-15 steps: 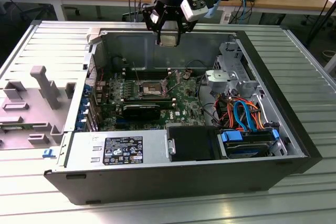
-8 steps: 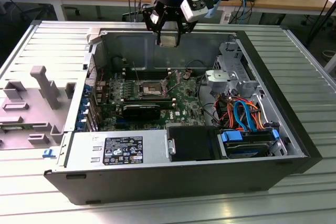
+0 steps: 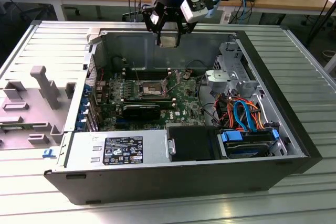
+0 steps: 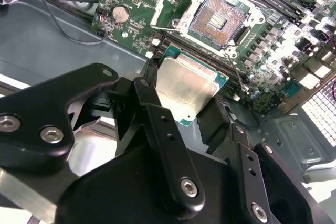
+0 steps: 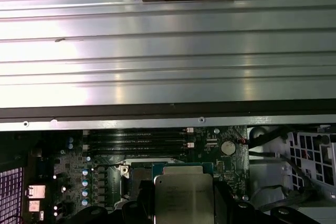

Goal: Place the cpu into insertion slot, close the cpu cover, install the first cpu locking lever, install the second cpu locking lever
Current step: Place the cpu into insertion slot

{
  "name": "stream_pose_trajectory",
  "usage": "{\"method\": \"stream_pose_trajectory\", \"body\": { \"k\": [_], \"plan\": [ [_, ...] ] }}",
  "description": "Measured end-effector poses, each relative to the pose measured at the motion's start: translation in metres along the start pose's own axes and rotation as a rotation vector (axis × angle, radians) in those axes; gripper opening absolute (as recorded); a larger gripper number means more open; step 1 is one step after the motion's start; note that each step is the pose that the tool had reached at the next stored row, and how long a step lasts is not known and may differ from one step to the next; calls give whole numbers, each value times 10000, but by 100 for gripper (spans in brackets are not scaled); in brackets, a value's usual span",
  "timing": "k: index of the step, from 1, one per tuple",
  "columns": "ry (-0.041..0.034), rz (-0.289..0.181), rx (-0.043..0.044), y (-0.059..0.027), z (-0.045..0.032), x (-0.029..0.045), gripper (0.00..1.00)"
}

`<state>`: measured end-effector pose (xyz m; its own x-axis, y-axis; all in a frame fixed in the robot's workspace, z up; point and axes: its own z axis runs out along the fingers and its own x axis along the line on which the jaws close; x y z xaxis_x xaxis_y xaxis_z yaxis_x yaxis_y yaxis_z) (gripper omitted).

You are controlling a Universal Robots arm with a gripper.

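Misalignment is the main hazard here, as I judge it. The gripper (image 3: 168, 39) is pinching the cpu (image 3: 169, 41) by two opposite edges and holds it in the air over the open computer case (image 3: 286, 109), well apart from the insertion slot (image 3: 149, 88) down on the green circuit board (image 3: 185, 102). In the second wrist view the cpu (image 4: 186, 85) hangs between the black fingers (image 4: 157, 116), its silvery top facing the camera, with the bare slot (image 4: 219, 19) beyond it. A chip held only by thin edges could slip or tilt in the grasp. If it met the slot skewed or turned the wrong way, the fine contacts in the dark centre might bend. The silver metalwork (image 4: 169, 4) round the slot and a thin wire-like piece beside it could also catch a corner. Whether that metalwork is the cpu cover swung open I cannot tell, and the locking levers are too thin to pick out with any certainty. The chip's underside is hidden. In the first wrist view the cpu (image 5: 184, 196) is cut off at the picture's edge and covers most of the slot, and the ribbed table (image 5: 168, 61) takes up much of the frame.
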<state>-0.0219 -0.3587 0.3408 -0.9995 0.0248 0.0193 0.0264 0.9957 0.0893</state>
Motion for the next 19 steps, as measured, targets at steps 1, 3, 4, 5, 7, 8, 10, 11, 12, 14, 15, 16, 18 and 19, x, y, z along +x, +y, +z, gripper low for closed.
{"method": "stream_pose_trajectory", "body": {
  "k": [1,3,4,5,7,8,10,11,12,14,15,16,18,19],
  "plan": [
    [0,0,0,-1,2,0,55],
    [0,0,-1,-3,5,0,55],
    [0,0,0,-4,7,0,55],
    [0,0,0,-5,8,0,55],
    [0,0,1,-8,13,0,55],
    [0,0,0,-9,14,-1,55],
    [0,0,0,-10,17,-1,55],
    [0,0,0,-11,18,-1,55],
    [0,0,1,-11,19,-1,55],
    [0,0,1,-13,21,-1,55],
    [0,0,0,-14,23,-1,55],
    [0,0,0,-15,24,-1,55],
    [0,0,0,-19,30,-1,55],
    [0,0,0,-20,32,-1,55]
  ]
}}
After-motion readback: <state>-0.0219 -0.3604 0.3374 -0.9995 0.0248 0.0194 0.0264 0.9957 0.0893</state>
